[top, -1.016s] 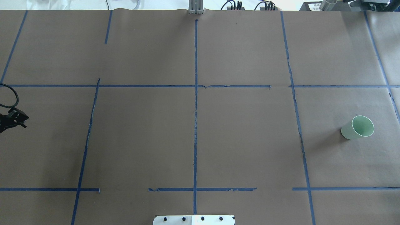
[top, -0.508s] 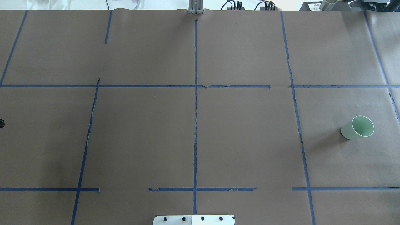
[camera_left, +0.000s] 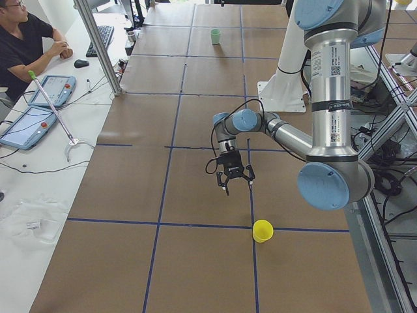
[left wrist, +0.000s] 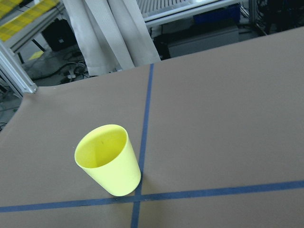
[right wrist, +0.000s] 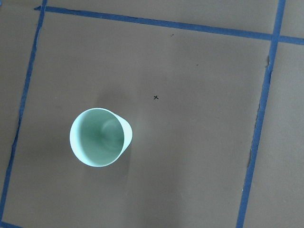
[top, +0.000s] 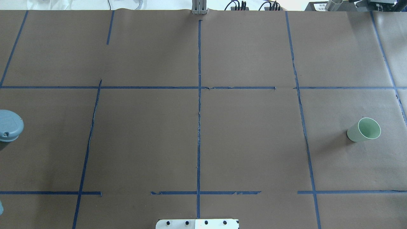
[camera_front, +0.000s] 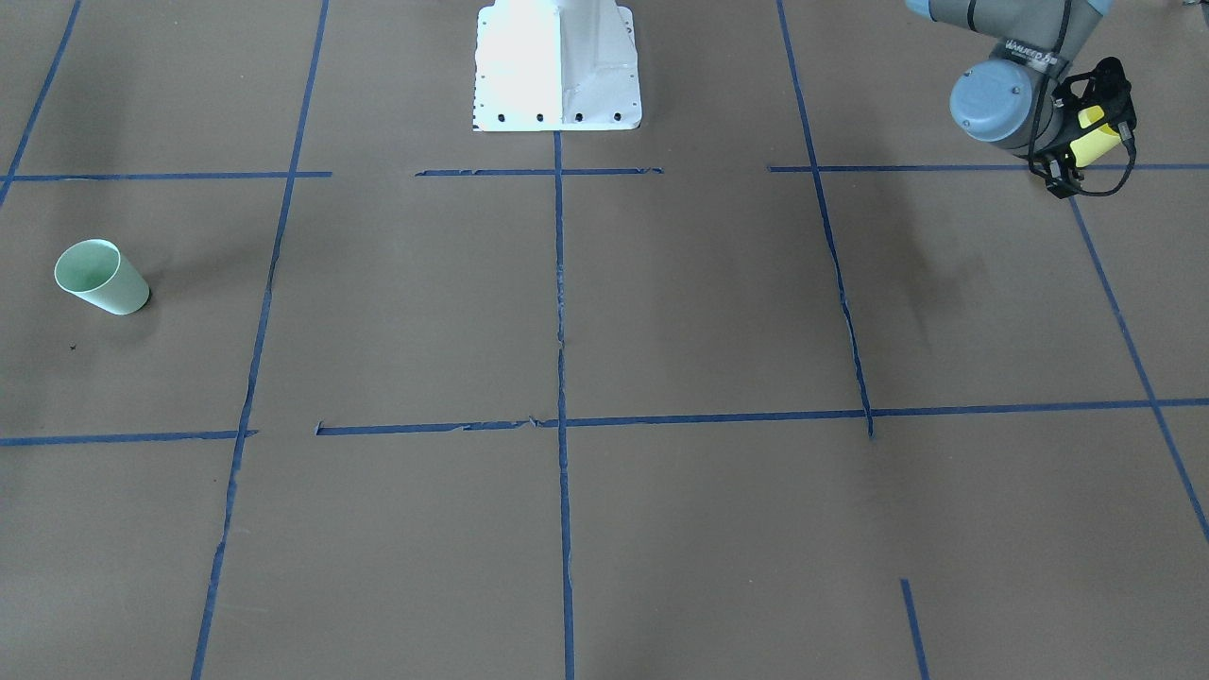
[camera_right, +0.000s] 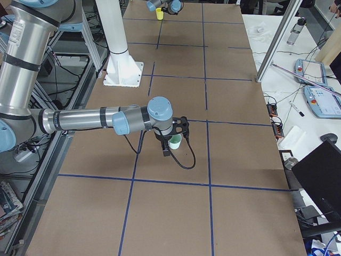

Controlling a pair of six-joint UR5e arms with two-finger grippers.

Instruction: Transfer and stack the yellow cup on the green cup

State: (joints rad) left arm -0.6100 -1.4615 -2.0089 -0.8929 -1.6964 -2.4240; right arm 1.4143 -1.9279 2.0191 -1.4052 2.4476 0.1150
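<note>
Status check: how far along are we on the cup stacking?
Nothing looks done yet. The yellow cup stands on the table, ungrasped. In hand: the left gripper hovers open near it. Left: grasp it, carry it across and stack it on the green cup at the table's other end.

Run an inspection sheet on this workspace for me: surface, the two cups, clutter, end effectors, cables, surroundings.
surface: brown paper gridded with blue tape, torn in places.
job's things: yellow cup upright on a tape crossing at the robot's left end; green cup upright at its right end; not stacked.
clutter: nothing seen on the paper.
end effectors: left end effector open, above the paper, apart from the yellow cup; right end effector by the green cup, open.
cables: black cable loops off the left wrist; a second cable hangs off the right wrist.
surroundings: person seated alongside, with control tablets.
</note>
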